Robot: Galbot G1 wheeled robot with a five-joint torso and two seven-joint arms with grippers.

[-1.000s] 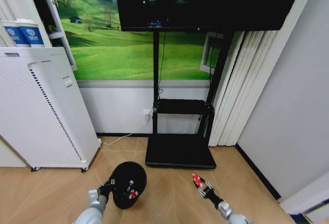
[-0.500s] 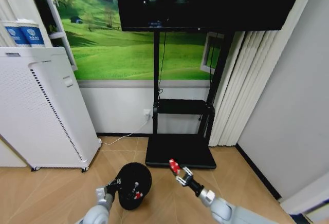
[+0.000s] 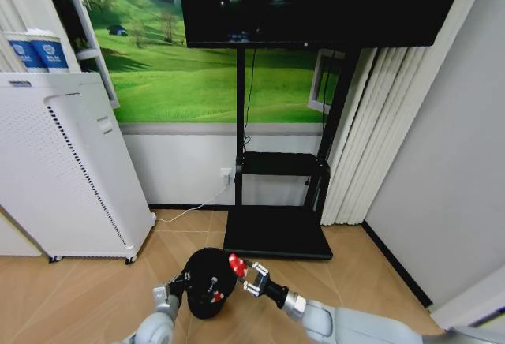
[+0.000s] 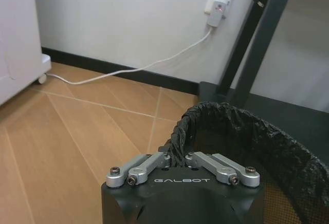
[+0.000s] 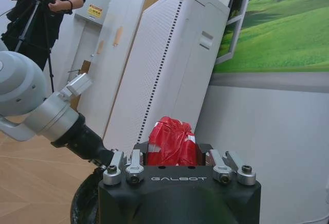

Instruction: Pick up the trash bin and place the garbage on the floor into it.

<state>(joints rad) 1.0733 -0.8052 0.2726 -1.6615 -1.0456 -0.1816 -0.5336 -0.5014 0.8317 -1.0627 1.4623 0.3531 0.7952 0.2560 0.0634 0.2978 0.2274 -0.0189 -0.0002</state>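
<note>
Nearest to us, our left gripper has its fingers clamped on the rim of the trash bin, which the left wrist view shows as a crinkled black liner edge pinched between the fingers; we judge the bin held just above the wooden floor, though the head view does not make the gap plain. Inside the bin we see small pieces with red and white on them, so part of the garbage seems already dropped in; how many pieces we cannot tell. Our right gripper reaches in from the right, over the bin's rim, its fingers closed on a crumpled red wrapper; in the right wrist view that wrapper sits squeezed between the fingers, with the left arm and the bin's dark edge just beyond. We judge the task well along: the bin is picked up, and this piece remains to be released into it. No other litter lies on the floor in view. Farther off stand the white perforated appliance to the left and the black screen stand against the wall.
</note>
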